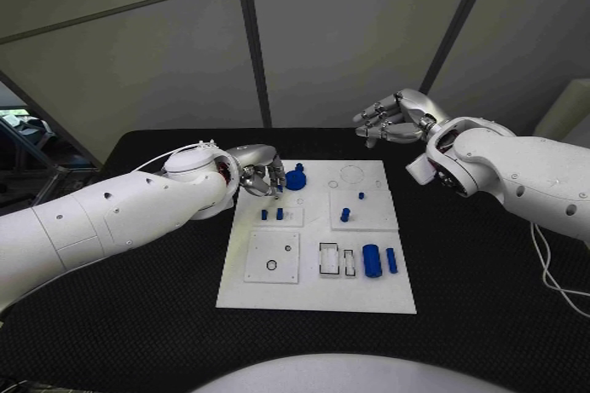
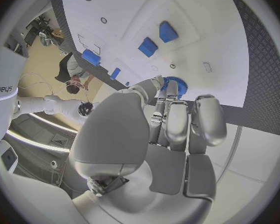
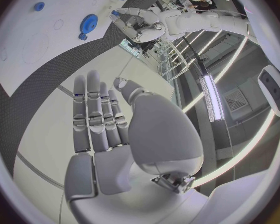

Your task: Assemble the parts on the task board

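A blue gear (image 1: 295,179) is sitting at the board's (image 1: 315,297) far left corner; my left hand (image 1: 261,178) is hovering beside it, while my right hand (image 1: 391,120) is hovering beyond the board, fingers spread, holding nothing

Smooth matt white task board (image 1: 317,282), glossy blue plastic parts (image 1: 373,261), textured black table (image 1: 147,325).

Black table (image 1: 147,325) — a textured mat surface. Lying directly on it, at the centre: the white task board (image 1: 314,295), flat and square to the table edges — dark mat visible on all sides of it.
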Motion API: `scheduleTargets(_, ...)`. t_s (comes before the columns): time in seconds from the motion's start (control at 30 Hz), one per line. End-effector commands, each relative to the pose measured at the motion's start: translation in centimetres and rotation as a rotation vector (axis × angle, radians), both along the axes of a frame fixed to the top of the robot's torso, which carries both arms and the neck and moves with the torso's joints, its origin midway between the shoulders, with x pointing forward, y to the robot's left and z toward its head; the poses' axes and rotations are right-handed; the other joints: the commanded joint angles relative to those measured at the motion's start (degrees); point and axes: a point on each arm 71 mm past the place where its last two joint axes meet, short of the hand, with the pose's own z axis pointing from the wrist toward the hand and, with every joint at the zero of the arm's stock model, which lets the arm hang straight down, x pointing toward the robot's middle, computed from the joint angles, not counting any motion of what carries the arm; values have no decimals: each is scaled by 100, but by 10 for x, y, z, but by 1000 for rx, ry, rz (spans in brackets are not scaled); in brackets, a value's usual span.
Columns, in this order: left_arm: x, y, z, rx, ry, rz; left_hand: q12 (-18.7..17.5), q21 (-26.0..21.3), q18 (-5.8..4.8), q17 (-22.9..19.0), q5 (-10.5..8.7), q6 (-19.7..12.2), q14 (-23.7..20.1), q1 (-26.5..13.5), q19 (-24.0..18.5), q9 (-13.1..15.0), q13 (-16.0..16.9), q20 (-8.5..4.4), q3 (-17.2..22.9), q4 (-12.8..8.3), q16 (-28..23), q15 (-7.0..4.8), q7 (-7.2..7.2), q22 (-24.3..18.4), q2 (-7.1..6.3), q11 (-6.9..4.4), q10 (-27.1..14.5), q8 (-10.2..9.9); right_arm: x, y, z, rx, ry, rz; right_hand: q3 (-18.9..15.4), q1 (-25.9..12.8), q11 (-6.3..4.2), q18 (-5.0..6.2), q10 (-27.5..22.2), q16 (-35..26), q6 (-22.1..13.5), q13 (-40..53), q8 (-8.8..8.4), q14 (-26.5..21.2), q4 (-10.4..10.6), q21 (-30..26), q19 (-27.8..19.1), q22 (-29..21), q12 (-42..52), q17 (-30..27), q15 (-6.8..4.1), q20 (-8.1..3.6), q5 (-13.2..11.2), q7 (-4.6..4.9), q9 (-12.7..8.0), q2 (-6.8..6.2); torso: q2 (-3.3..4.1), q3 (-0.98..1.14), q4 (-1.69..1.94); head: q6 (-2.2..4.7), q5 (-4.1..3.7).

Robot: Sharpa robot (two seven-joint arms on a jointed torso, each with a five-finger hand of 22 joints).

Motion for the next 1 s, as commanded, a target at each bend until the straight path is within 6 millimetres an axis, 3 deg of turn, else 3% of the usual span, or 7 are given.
scheduleTargets(0.03, 1, 3, -2, 14, 28, 9, -21, 25, -252, -7, 4, 43, 137, -55, 48, -4, -6, -4, 36, 12, 21, -35, 12, 6, 9, -6, 52, -11, 0, 0, 2, 4, -6, 6, 33, -18, 22, 54, 28, -40, 2, -8, -19, 31, 7, -21, -11, 5, -34, -8, 14, -1, 30, 35, -4, 4, 6, -1, -6, -6, -6)
scheduleTargets(0.13, 1, 3, -4, 20, 41, 12, -30, 28, -253, -12, 4, 52, 136, -69, 48, -6, -8, -4, 35, 14, 22, -37, 6, 10, 7, -9, 63, -13, 0, 0, 1, 4, -6, 6, 39, -10, 18, 57, 38, -43, 8, -17, -17, 37, 0, -19, -8, 7, -34, -8, 10, -2, 35, 32, -3, 7, 6, 3, -7, -1, -8)
scheduleTargets(0.3, 1, 3, -6, 28, 55, 13, -35, 19, -251, -13, 3, 56, 135, -78, 45, -7, -9, -4, 33, 16, 23, -38, 5, 4, 6, -10, 68, -15, 0, 0, 1, 4, -5, 6, 42, -8, 17, 57, 41, -44, 10, -20, -16, 40, -1, -17, -6, 8, -34, -8, 9, -3, 36, 31, -2, 11, 6, 1, -3, -35, 64)
scheduleTargets(0.4, 2, 4, -7, 34, 62, 17, -38, 19, -250, -16, 2, 58, 135, -84, 44, -7, -10, -4, 32, 17, 23, -39, 3, 4, 5, -12, 72, -17, 0, 0, 1, 4, -5, 6, 42, -8, 17, 58, 43, -45, 10, -23, -16, 42, -2, -17, -5, 9, -35, -8, 9, -3, 36, 31, -2, 9, 11, -2, -6, -2, 53)
scheduleTargets(0.67, 2, 5, -10, 40, 74, 19, -45, 20, -250, -20, 0, 65, 134, -97, 44, -9, -11, -5, 27, 18, 25, -41, -5, 6, 1, -16, 83, -20, 0, 1, 1, 5, -6, 7, 42, -8, 17, 58, 43, -45, 10, -23, -16, 42, -2, -17, -5, 9, -35, -8, 9, -3, 36, 31, -2, 9, 6, 1, 1, -28, 59)
scheduleTargets(0.73, 1, 5, -11, 40, 76, 19, -45, 20, -250, -20, 0, 65, 134, -97, 44, -9, -11, -5, 27, 18, 25, -41, -5, 6, 1, -16, 83, -20, 0, 1, 1, 5, -6, 9, 42, -8, 17, 58, 43, -45, 10, -23, -16, 42, -2, -17, -5, 9, -35, -8, 9, -3, 36, 31, -2, 9, 10, -2, -5, 10, 80)
scheduleTargets(1.0, 1, 6, -18, 41, 84, 29, -54, 13, -248, -21, -2, 67, 133, -109, 41, -11, -12, -6, 21, 19, 28, -43, -10, 3, -5, -19, 89, -24, 0, 1, 1, 5, -5, 12, 42, -8, 17, 58, 43, -45, 10, -23, -16, 42, -2, -17, -5, 9, -35, -8, 9, -3, 36, 31, -2, 9, 5, 8, -9, -12, 130)
